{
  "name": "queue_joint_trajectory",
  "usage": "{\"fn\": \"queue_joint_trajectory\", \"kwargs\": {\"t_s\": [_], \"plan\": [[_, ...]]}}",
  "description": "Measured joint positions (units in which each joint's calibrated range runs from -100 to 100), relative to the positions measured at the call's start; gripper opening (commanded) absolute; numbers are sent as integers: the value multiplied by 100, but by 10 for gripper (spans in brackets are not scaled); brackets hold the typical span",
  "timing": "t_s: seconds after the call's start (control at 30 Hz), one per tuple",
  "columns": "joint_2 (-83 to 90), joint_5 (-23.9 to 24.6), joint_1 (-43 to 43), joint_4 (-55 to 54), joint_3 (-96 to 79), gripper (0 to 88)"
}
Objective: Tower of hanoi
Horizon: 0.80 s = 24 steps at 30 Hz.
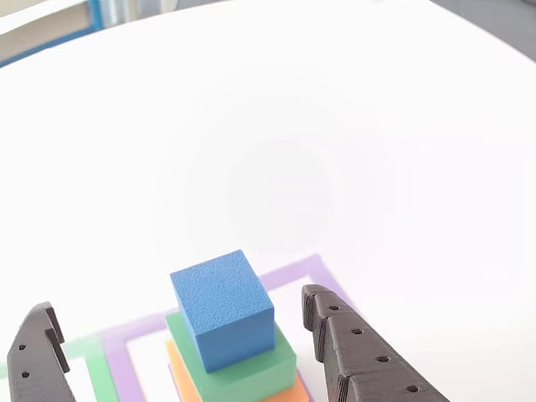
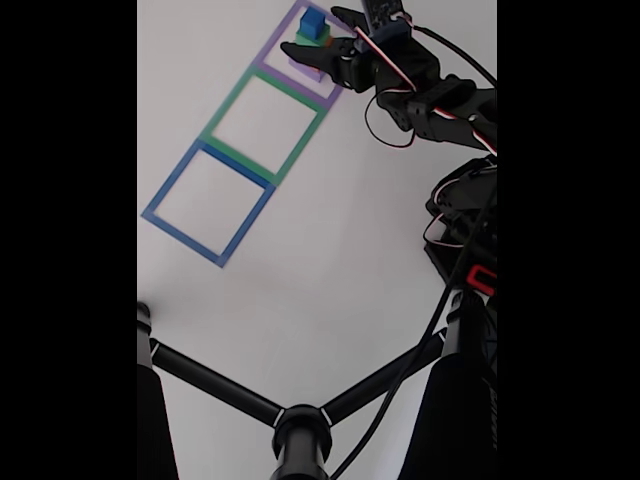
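The tower of hanoi stands stacked inside the purple square outline (image 2: 268, 62). In the other view the blue cube (image 1: 223, 309) tops a green block (image 1: 249, 371), with an orange block (image 1: 287, 394) under that. The fixed view shows the stack (image 2: 313, 30) at the top, with a purple slab (image 2: 306, 68) at its base. My gripper (image 1: 177, 303) is open, its two black fingers on either side of the stack and apart from the blue cube. In the fixed view the gripper (image 2: 327, 31) reaches in from the right.
A green square outline (image 2: 262, 118) and a blue square outline (image 2: 208, 200) lie in a row beside the purple one on the white table (image 2: 330, 240). A black stand with branching bars (image 2: 300, 430) fills the fixed view's bottom. The arm's base and cables (image 2: 465, 200) are at the right.
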State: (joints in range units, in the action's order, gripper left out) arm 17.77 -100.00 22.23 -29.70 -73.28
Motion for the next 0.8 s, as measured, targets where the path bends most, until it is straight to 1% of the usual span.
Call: {"fn": "queue_joint_trajectory", "kwargs": {"t_s": [0.4, 0.67, 0.7, 0.8], "plan": [[-456, 0, -139, -289, 200, 275], [-456, 0, -164, -305, 200, 207], [-456, 59, -180, -305, 200, 197], [-464, 0, -221, -305, 200, 172]]}}
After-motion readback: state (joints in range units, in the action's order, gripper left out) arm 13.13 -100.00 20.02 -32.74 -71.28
